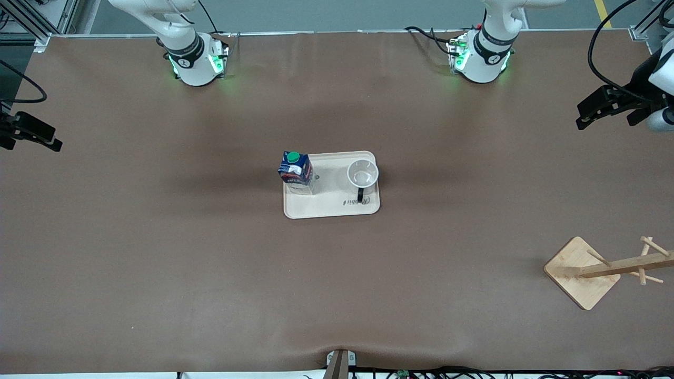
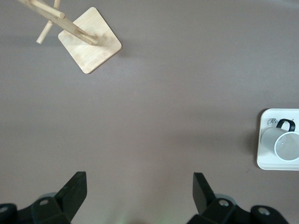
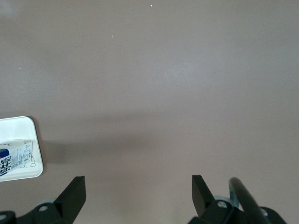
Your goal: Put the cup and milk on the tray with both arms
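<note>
The cream tray (image 1: 329, 205) lies at the middle of the table. The dark blue milk carton (image 1: 296, 171) with its green cap stands upright on the tray's end toward the right arm. The white cup (image 1: 363, 173) stands upright on the end toward the left arm, its black handle pointing toward the front camera. My left gripper (image 1: 582, 122) is open and empty, raised at the left arm's end of the table. My right gripper (image 1: 55, 146) is open and empty, raised at the right arm's end. The left wrist view shows the cup (image 2: 286, 144) on the tray (image 2: 265, 161). The right wrist view shows the carton (image 3: 14, 157) on the tray (image 3: 33, 135).
A wooden mug stand with a square base (image 1: 582, 272) and pegged post stands nearer the front camera at the left arm's end; it also shows in the left wrist view (image 2: 89, 40). A camera mount (image 1: 339, 363) sits at the table's front edge.
</note>
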Controlling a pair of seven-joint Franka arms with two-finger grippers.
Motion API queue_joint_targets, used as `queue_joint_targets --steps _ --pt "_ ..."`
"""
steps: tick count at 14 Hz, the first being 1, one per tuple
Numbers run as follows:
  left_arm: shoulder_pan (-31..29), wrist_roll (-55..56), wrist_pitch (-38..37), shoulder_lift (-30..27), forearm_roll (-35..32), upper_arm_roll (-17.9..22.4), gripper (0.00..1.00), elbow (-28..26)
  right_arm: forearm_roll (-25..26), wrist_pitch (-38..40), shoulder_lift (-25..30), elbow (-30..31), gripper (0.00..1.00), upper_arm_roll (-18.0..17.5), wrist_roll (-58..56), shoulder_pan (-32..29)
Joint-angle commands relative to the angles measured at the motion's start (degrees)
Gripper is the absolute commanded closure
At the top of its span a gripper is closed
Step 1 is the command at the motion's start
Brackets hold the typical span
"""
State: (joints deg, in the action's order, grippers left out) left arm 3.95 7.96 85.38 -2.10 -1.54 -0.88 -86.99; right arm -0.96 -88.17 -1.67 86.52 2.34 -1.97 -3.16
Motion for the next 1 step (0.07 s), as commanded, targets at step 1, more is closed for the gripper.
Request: queue_joint_targets --steps 1 --pt "-0.2 -0.7 -0.3 0.3 -0.7 -0.2 0.0 0.9 -0.1 1.1 -1.1 -1.6 0.0 -1.1 0.0 -1.9"
